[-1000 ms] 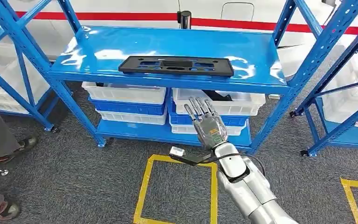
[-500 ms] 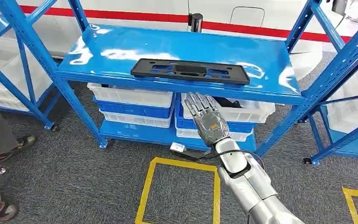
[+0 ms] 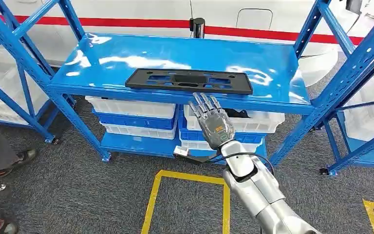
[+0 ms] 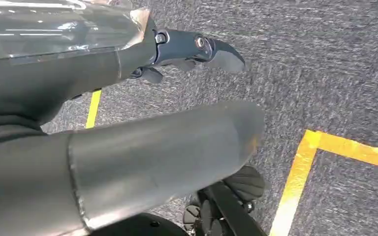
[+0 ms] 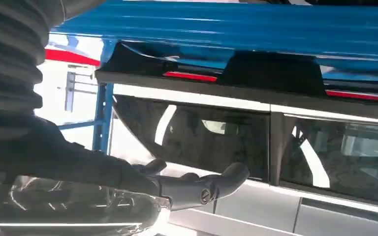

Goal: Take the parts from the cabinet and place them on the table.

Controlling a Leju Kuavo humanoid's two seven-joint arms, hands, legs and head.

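While the head view looks down on a blue shelving unit [image 3: 292,100], a long flat black part [image 3: 190,81] lies on its top shelf in the upper middle of the frame, close to the shelf's front edge. Just below that edge, at the frame's centre, the right hand [image 3: 213,123] is raised on its silver arm, which enters from the lower right; its fingers [image 3: 200,104] are straight and spread, pointing up at the part, and nothing is in them, the tips near the shelf edge with no contact visible. White bins [image 3: 131,105] and blue bins [image 3: 136,118] are stacked on the lower shelves behind the hand, and yellow tape [image 3: 151,200] marks a square on the grey carpet at the bottom centre. A person's dark shoe [image 3: 22,158] shows at the left edge. From the left wrist view, the left hand [image 4: 128,162] takes up the left and centre of the frame, a dark fingertip [image 4: 221,51] at the top, above grey carpet with yellow tape at the lower right; it holds nothing visible, though how far it is open cannot be told. From the right wrist view, the black part [image 5: 275,73] runs across the upper half on the blue shelf, with the right hand's dark fingers [image 5: 211,184] extended at the lower centre, apart from it and empty.
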